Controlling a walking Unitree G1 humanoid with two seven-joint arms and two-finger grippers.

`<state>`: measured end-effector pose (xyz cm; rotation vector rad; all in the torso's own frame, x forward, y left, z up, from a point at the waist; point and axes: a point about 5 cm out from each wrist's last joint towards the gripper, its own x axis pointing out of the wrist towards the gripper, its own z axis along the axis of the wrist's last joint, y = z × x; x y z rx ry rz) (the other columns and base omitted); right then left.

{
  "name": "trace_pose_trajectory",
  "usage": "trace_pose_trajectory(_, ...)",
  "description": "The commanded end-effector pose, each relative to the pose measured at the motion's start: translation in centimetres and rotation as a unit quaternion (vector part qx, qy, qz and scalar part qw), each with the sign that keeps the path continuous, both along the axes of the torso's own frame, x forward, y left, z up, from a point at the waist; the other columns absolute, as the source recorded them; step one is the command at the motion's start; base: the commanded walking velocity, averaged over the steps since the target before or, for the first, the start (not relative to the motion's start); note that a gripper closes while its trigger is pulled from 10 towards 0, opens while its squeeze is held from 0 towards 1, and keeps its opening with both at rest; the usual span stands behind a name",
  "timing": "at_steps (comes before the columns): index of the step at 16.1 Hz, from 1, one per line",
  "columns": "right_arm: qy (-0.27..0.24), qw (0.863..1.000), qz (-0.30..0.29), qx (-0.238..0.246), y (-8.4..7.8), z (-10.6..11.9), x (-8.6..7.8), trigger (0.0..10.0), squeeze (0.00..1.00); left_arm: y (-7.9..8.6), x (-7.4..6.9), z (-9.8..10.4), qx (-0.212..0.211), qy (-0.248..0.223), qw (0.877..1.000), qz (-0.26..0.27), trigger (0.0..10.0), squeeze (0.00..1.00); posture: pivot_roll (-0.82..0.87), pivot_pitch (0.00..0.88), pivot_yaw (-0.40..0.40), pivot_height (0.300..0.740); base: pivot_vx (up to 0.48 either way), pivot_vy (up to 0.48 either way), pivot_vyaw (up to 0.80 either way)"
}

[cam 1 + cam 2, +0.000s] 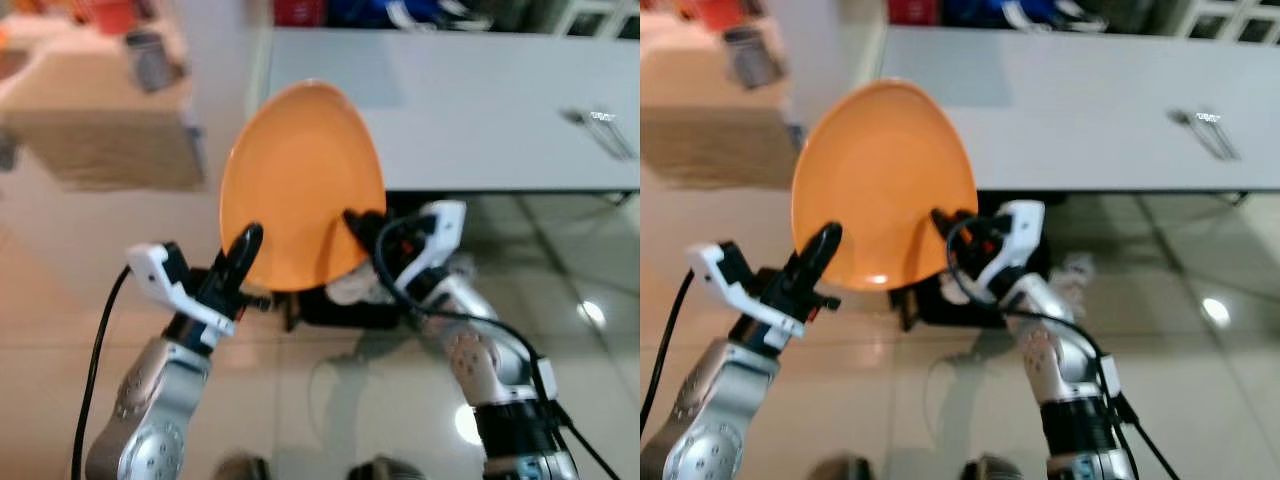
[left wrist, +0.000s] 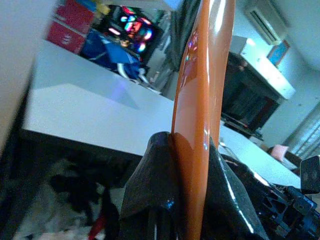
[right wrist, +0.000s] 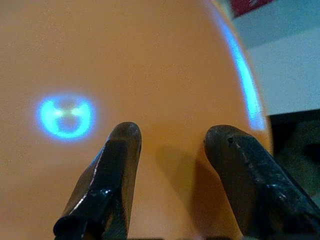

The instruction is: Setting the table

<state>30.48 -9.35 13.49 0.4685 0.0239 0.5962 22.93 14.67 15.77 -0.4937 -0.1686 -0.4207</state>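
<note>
Orange plate, smooth and glossy with a rounded rim, is held up on edge in front of the robot, tilted so its face looks toward the head camera, between the two arms and in front of the near edge of the grey table. Its surface is plain, with a soft sheen; in the right wrist view a bluish ring of reflected light sits on it.

At the left, the left gripper rises on a silver arm with a white bracket and a black cable. Its long black fingers are closed narrowly on the plate's lower left rim: the left wrist view shows the thin orange edge pinched between the two dark, shiny pads, one on each face.

Behind the plate the floor is pale, polished tile that mirrors the ceiling lights, and a blurred beige piece of furniture stands at the far left.

Further right, the right gripper meets the plate's lower right rim. In the right wrist view its two black fingers stand apart, moderately spread, lying against the orange face; whether they grip the rim I cannot tell.

On the matte, flat table top, toward its right end, lies metal cutlery, well apart from the plate.
</note>
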Motion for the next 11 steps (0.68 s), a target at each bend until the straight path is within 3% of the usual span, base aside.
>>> trace_pose_trajectory(1, 0.009, 1.0, -0.011, -0.006, 0.2, -0.3, 0.2, 10.0, 0.0, 0.2, -0.1, 0.9, 0.006, -0.03, 1.0, -0.004, 10.0, 0.0, -0.08, 0.131, -0.003, 0.74, 0.0, -0.469, 0.0)
trace_pose_trajectory(7, 0.023, 0.997, -0.064, -0.036, -0.7, -1.0, 1.0, 10.0, 0.0, 0.5, 0.3, -0.1, 0.034, -0.003, 0.999, 0.025, 10.0, 0.0, -0.08, 0.125, -0.007, 0.74, 0.0, -0.465, 0.0)
trace_pose_trajectory(9, 0.029, 0.993, -0.094, -0.069, -1.1, -1.3, 1.5, 10.0, 0.0, 1.1, 1.1, -0.2, 0.057, 0.015, 0.995, 0.077, 10.0, 0.0, -0.09, 0.12, -0.008, 0.74, 0.0, 0.0, 0.0)
trace_pose_trajectory(11, 0.045, 0.987, -0.112, -0.106, -1.1, -1.8, 1.9, 10.0, 0.0, 1.0, 1.1, 0.4, 0.053, -0.003, 0.996, 0.074, 10.0, 0.0, -0.09, 0.117, -0.006, 0.74, 0.24, 0.0, -0.39)
